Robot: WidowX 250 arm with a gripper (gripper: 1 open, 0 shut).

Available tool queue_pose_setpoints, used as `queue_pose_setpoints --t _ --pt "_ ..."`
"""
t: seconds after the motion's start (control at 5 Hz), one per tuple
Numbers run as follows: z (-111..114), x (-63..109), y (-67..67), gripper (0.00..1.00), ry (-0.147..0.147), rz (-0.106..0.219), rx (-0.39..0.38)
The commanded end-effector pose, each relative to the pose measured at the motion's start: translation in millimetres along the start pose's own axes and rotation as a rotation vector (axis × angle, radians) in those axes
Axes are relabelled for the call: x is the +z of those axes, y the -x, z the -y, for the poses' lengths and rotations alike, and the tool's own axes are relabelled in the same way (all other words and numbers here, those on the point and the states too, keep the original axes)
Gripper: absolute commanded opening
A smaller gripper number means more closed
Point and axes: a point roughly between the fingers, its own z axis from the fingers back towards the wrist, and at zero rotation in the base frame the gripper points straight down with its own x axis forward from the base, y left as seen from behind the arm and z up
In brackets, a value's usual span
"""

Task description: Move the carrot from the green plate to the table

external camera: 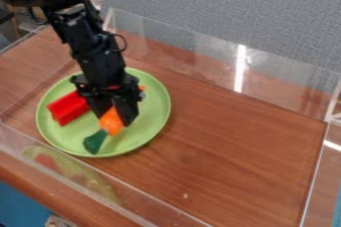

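A red block lay at the left of the green plate. Just right of it my hand pointed steeply down from my black arm, its fingers shut on the carrot — orange body between the fingertips, dark green stem end low over the plate's near rim. Farther right the worktop stretched away — reddish wood inside clear acrylic walls.
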Motion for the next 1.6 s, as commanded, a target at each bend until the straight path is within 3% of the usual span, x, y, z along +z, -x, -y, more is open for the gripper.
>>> queue_pose_setpoints --t 0.0,0.4,0.8,1.2,1.4 --pt "-2.3 10.3 -6.0 0.00 -0.003 0.000 -0.096" --pt "-6.6 20.3 4.1 0.00 0.012 -0.048 -0.243" --pt "-8.2 15.1 -8.3 0.00 0.020 -0.016 -0.204" --pt "8.8 23.4 -16.7 0.00 0.016 0.028 -0.088" --pt "12.9 20.7 -8.5 0.00 0.008 0.037 -0.050"
